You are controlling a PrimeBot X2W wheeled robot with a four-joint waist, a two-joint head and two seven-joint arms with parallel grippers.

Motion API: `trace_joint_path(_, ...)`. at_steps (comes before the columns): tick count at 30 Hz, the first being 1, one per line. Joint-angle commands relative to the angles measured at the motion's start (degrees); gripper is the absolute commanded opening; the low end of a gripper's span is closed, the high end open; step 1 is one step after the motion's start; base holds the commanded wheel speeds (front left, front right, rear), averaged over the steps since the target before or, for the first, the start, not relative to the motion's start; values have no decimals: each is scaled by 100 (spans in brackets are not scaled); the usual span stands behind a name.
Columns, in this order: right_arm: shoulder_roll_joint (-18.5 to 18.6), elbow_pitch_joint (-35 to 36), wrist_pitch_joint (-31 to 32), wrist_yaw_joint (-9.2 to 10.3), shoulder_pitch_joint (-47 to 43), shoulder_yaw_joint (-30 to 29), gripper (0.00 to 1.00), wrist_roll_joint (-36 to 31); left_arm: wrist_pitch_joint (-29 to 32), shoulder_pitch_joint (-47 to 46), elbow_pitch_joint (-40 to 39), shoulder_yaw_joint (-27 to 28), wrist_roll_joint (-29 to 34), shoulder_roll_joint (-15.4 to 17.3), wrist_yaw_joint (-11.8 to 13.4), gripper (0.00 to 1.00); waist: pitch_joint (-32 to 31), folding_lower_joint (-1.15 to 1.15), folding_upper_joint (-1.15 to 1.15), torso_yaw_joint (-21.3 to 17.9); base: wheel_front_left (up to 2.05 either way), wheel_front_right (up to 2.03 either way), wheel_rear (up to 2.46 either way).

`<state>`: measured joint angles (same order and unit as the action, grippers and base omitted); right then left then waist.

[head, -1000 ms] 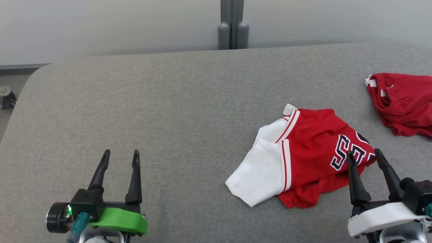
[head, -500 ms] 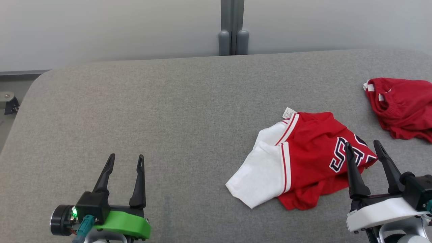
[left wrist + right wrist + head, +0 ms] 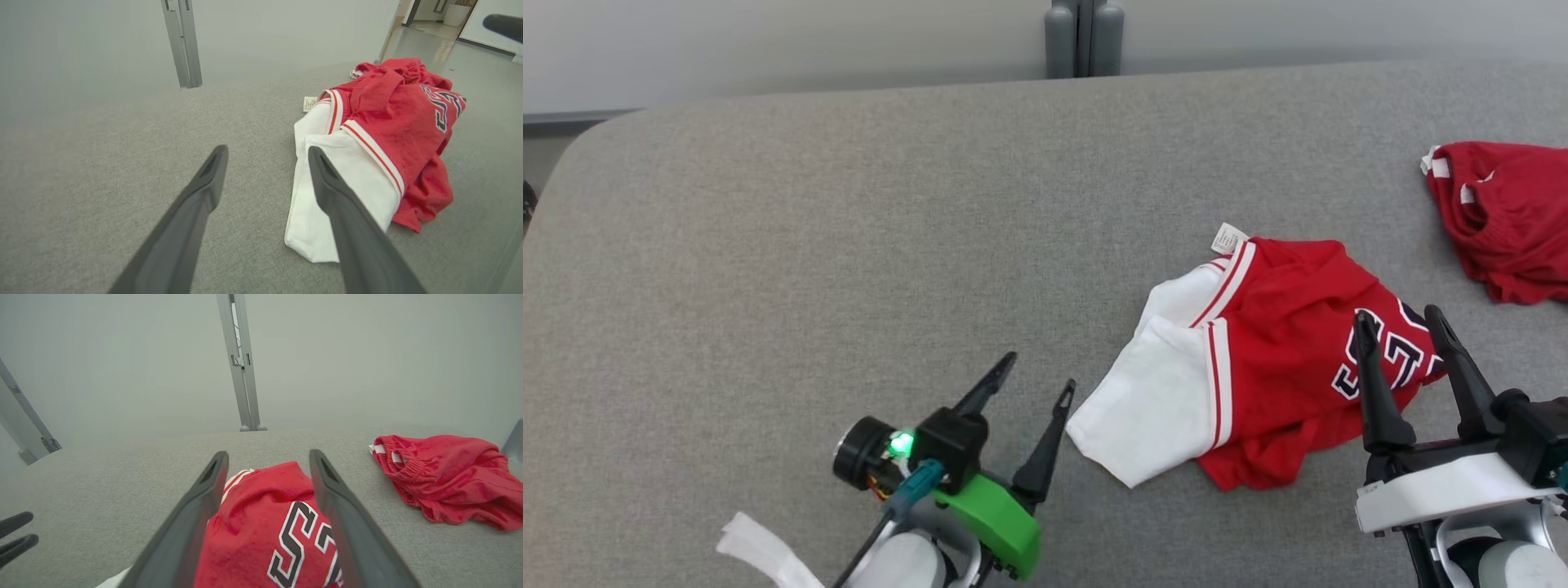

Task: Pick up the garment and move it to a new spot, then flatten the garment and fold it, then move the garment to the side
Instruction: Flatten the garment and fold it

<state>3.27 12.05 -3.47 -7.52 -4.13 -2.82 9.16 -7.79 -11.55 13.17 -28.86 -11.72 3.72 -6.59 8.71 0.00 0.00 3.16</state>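
Swinging in from the near left, the left gripper [image 3: 1040,374] now stands just beside the white sleeve of the jersey [image 3: 1274,359], jaws spread wide and empty, fingers angled toward the cloth. At the other end the right gripper [image 3: 1396,317], equally wide and holding nothing, straddles the lettered red part; whether its tips touch fabric cannot be told. The jersey lies crumpled on the grey table [image 3: 849,204], right of centre. Its long axis runs left to right between the two grippers, white end nearest the left arm, red end nearest the right. Folds and the right fingers partly hide the lettering, and collar and hem are hard to pick out. Red shorts [image 3: 1503,220], well apart at far right, are cut off by the frame.
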Motion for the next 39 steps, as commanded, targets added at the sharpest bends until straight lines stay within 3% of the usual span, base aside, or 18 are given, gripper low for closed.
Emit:
trace_joint_path(1,1,3,-20,6,105,-7,100,-18,45,-186,209,-139,-108,-15,-34,100,332,0,0,-136,0,0,0)
trace_joint_path(8,-8,-60,-85,6,263,4,100,27,189,-730,1456,-706,-486,-65,-79,100,669,0,0,-392,0,0,0)
trace_joint_path(10,-13,-90,-115,6,303,-2,100,46,229,-839,1764,-819,-585,-69,-87,72,710,0,0,-447,0,0,0)
trace_joint_path(11,-14,-107,-125,6,318,-7,100,53,246,-899,1913,-887,-646,-70,-85,29,722,0,0,-468,0,0,0)
trace_joint_path(12,-16,-119,-134,6,326,-12,100,58,277,-932,2038,-938,-707,-69,-87,0,734,0,0,-483,0,0,0)
trace_joint_path(16,-22,-164,-174,6,349,-42,100,60,187,-1089,2320,-1149,-867,-63,-94,0,742,0,0,-513,0,0,0)
trace_joint_path(20,-26,-217,-226,6,331,-127,100,76,-312,-1384,2042,-1153,-792,-69,-66,0,665,0,0,-495,0,0,0)
trace_joint_path(27,-33,-319,-288,6,211,-361,100,170,-500,-1796,246,-1106,-398,301,81,0,398,0,0,-392,0,0,0)
trace_joint_path(34,-34,-516,-431,6,148,-475,100,370,14,-2222,-1872,-915,-33,912,193,0,118,0,0,-452,0,0,0)
trace_joint_path(39,-33,-663,-518,7,80,-527,100,489,382,-2595,-2903,-600,79,1192,295,0,-24,0,0,-480,0,0,0)
